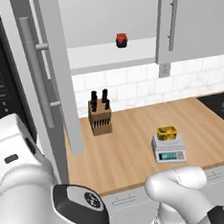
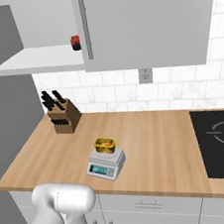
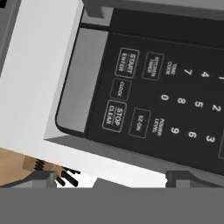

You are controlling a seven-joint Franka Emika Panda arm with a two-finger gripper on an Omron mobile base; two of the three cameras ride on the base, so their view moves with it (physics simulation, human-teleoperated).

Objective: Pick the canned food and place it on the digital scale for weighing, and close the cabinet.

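**Tin on scale, cabinet door open**

Nearest the hand camera, the microwave keypad (image 3: 166, 100) is seen close up, with the gripper (image 3: 111, 178) tilted toward it; it is parted. On the left, the cabinet (image 1: 58, 75) door is swung out over the counter (image 1: 127, 151) edge. Open worktop is left around the knife block (image 1: 100, 116). The canned food (image 1: 166, 132) is seated on the digital scale (image 1: 169, 149).
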